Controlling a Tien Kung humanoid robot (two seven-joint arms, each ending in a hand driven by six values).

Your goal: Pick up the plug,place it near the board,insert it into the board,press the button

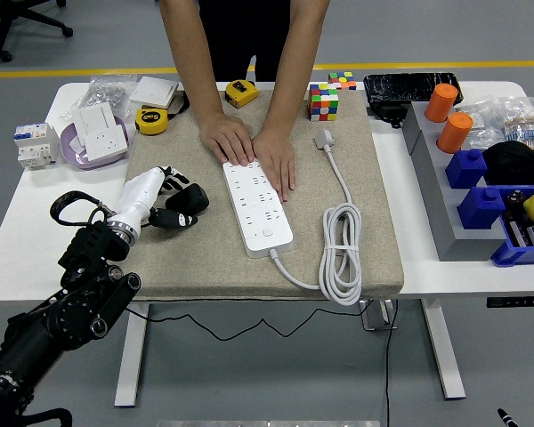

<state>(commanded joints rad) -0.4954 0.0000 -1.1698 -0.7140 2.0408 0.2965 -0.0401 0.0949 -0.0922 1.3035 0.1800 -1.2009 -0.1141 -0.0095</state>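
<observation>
Bright even overhead light, soft faint shadows, sharp focus, no glare

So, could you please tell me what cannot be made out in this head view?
- Robot's left hand: whether its fingers actually grip the black plug is unclear; they overlap it.
- Long white power strip: its far end is covered by the person's two hands.
- Strip's button: too small to tell its state.
- Right arm: outside the picture.
- Blue bins: cut by the right edge.
</observation>
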